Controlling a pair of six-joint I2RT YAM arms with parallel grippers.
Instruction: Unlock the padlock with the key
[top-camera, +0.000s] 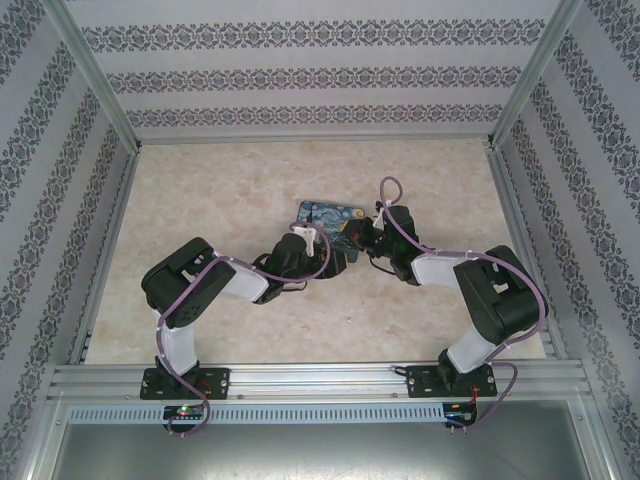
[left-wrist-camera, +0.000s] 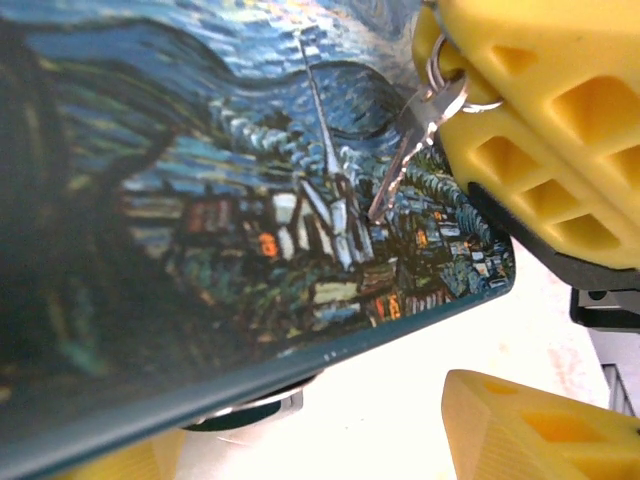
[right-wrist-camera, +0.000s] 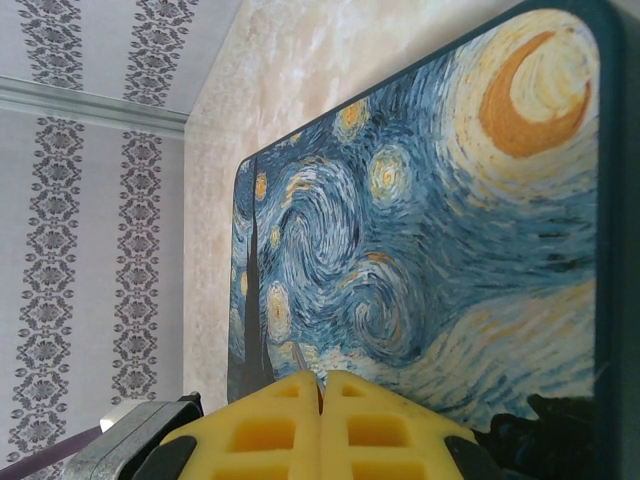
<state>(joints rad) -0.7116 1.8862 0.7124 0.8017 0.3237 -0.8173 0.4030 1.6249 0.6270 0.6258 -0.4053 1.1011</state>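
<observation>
The silvery key (left-wrist-camera: 415, 150) hangs on a small ring, pinched in my right gripper (right-wrist-camera: 321, 385), which is shut on it. Its thin blade (right-wrist-camera: 303, 358) pokes out past the fingertips and points down over the painted lid of the night-sky tin box (left-wrist-camera: 250, 200). A dark teal padlock (left-wrist-camera: 240, 412) with a metal edge peeks from under the tin's near rim, mostly hidden. My left gripper (left-wrist-camera: 300, 440) is open, its yellow fingers (left-wrist-camera: 530, 425) spread to either side of the padlock. In the top view both grippers meet at the tin (top-camera: 335, 215).
The tin lies mid-table on the marbled surface (top-camera: 250, 190). Patterned walls (top-camera: 320, 80) enclose the back and both sides. A metal rail (top-camera: 320, 380) runs along the near edge by the arm bases. Purple cables (top-camera: 400, 215) loop over both arms.
</observation>
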